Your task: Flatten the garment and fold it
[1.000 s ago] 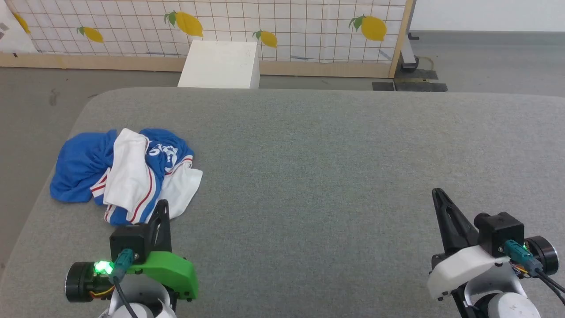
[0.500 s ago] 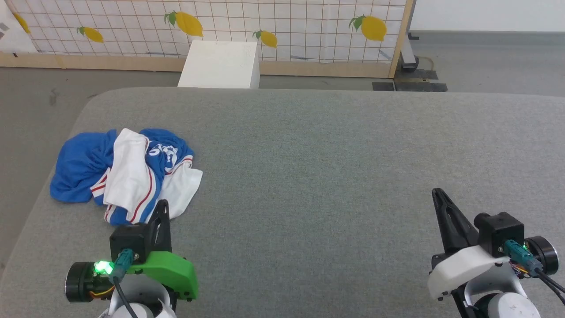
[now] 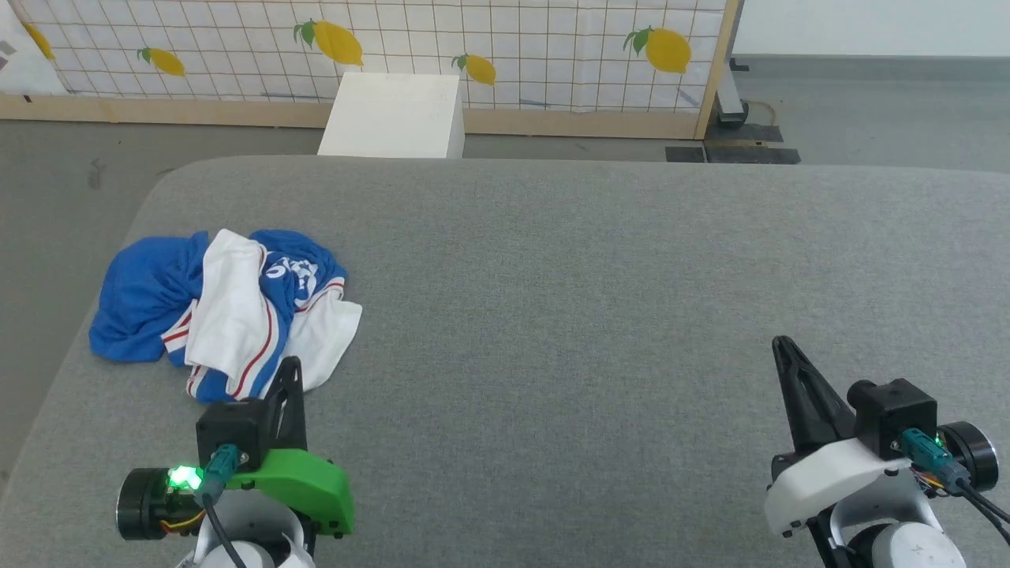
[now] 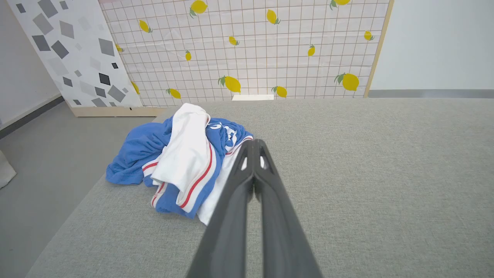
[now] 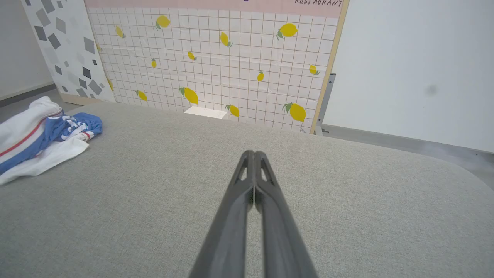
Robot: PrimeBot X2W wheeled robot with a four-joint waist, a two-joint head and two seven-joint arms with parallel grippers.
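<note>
The garment [image 3: 221,308], a royal-blue jersey with white sleeves and red-and-white trim, lies crumpled in a heap near the left edge of the grey padded table [image 3: 568,276]. It also appears in the left wrist view [image 4: 181,162] and at the left edge of the right wrist view [image 5: 38,135]. My left gripper [image 3: 290,364] hovers just in front of the heap's near white edge, fingers pressed together, holding nothing. In its own view the shut left gripper [image 4: 253,143] points at the heap's right side. My right gripper [image 3: 781,344] is shut and empty over bare table at the lower right, far from the garment.
A white box [image 3: 394,114] stands on the floor beyond the table's far edge. Behind it runs a lemon-print grid screen [image 3: 505,47] with a wooden frame. The table's left edge drops to grey floor [image 3: 55,197] close to the garment.
</note>
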